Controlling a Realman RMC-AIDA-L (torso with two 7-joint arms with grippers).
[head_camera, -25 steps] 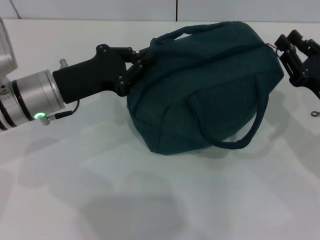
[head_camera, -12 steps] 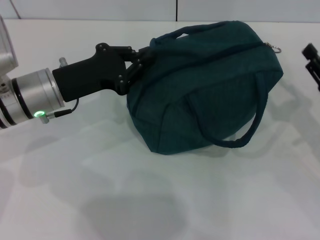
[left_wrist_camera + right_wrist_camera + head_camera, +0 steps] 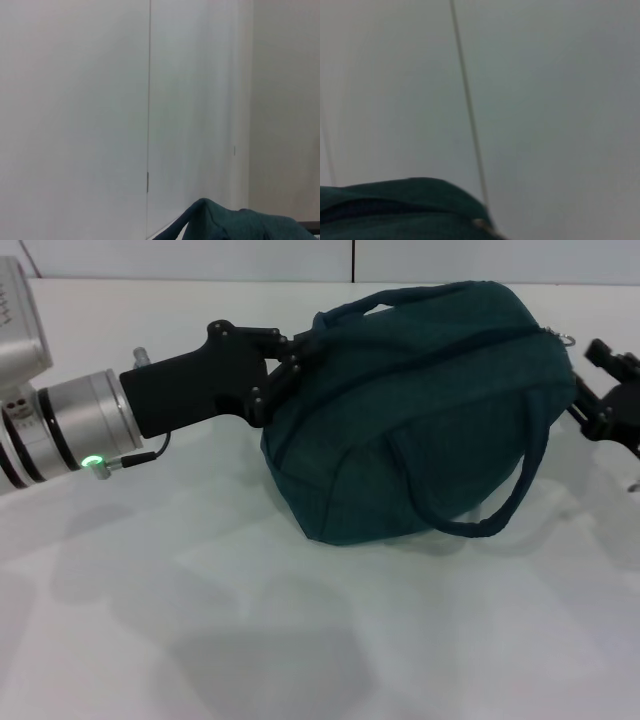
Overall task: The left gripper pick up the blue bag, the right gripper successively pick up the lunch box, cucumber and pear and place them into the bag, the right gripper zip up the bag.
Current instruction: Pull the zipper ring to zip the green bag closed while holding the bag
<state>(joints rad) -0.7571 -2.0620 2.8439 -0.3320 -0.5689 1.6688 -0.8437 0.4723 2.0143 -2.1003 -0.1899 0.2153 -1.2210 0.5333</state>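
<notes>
Two tools flank the blue bag [image 3: 420,410] on the white table [image 3: 300,640]: left tool [image 3: 290,365] clamped on its end, right tool [image 3: 600,400] apart.

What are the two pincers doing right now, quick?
Left pincer: closed on the blue bag at its end.
Right pincer: beside the bag's zipper end, holding nothing; partly open.

A bare lab-type test space is suggested by the plain white table [image 3: 300,640] and seamed white wall panels [image 3: 75,100].
</notes>
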